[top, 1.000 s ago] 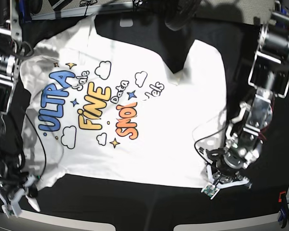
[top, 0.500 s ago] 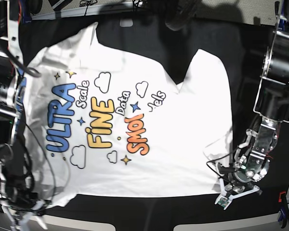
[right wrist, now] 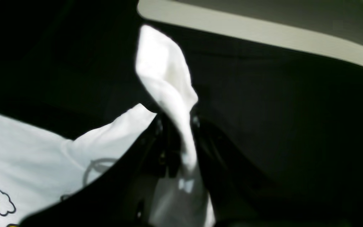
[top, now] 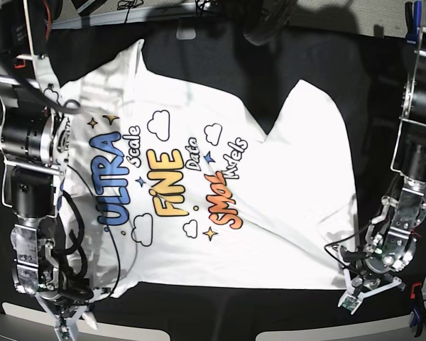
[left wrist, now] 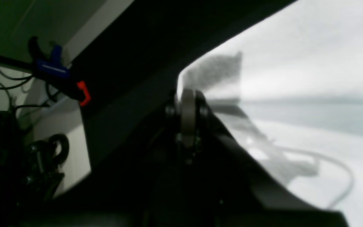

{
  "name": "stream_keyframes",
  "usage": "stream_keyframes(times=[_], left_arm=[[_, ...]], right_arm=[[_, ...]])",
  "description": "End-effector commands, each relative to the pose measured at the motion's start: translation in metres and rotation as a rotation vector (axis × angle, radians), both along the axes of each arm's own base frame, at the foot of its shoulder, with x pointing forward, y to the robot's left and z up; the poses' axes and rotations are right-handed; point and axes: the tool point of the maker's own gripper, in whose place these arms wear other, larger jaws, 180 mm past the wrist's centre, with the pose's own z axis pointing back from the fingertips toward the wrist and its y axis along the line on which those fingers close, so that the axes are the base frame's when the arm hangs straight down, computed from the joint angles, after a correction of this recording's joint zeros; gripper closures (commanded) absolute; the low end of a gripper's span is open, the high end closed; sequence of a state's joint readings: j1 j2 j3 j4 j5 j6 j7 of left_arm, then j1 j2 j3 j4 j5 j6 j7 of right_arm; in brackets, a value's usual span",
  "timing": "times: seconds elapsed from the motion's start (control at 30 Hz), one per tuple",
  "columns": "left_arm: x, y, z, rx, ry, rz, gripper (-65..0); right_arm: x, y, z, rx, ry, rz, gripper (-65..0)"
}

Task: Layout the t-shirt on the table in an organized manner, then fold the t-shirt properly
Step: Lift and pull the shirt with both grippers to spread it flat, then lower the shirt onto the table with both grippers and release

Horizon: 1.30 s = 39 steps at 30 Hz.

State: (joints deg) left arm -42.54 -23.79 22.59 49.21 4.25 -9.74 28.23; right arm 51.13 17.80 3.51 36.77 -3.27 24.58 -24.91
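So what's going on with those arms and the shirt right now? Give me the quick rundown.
Right gripper shut on t-shirt corner. Left gripper at the opposite near corner, jaws unclear. Print side up on table, fabric rumpled, not yet folded. Nothing in the way.

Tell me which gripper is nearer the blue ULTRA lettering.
Right. The right gripper sits just below the ULTRA lettering at the shirt's corner; the left gripper is across the t-shirt, at its opposite corner.

pale board (right wrist: 257, 34) running along the far edge in the right wrist view, dim grey-green beyond it. blue clamp (left wrist: 54, 67) with a red tip gripping an edge in the left wrist view, near loose black cables (left wrist: 2, 83) against a pale surface. another blue clip (top: 410, 14) top right in the base view. soft, even light; deep shadows.
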Motion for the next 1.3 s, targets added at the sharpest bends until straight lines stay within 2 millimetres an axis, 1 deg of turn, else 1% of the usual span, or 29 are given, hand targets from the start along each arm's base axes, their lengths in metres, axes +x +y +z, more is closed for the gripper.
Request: stream_keyframes(times=[0.0,0.1,0.57,0.67,0.83,0.9,1.27], left_arm=[[0.016,0.002,0.035,-0.005,-0.096,-0.006,0.0],[0.017,0.002,0.036,-0.005,-0.102,-0.010,0.0],[0.016,0.004,0.035,-0.004,-0.100,-0.008,0.0],[0.016,0.004,0.035,-0.004,-0.100,-0.008,0.0],[0.016,0.004,0.035,-0.004,-0.099,-0.007,0.0],[0.016,0.004,0.035,-0.004,-0.100,-0.007,0.0],[0.016,0.004,0.035,-0.004,-0.100,-0.008,0.0]], right_arm=[[0.016,-0.009,0.046,-0.003,-0.111,-0.015,0.0],[0.017,-0.014,0.051,-0.006,-0.127,-0.029,0.0],[0.018,-0.010,0.052,0.004,-0.129,-0.024,-0.5],[0.019,-0.010,0.055,0.012,-0.145,-0.022,-6.4],[0.022,-0.008,0.062,0.018,-0.190,-0.015,-24.4],[0.022,-0.008,0.063,0.018,-0.194,-0.015,-28.7],[0.022,-0.007,0.063,0.019,-0.193,-0.014,-29.1]])
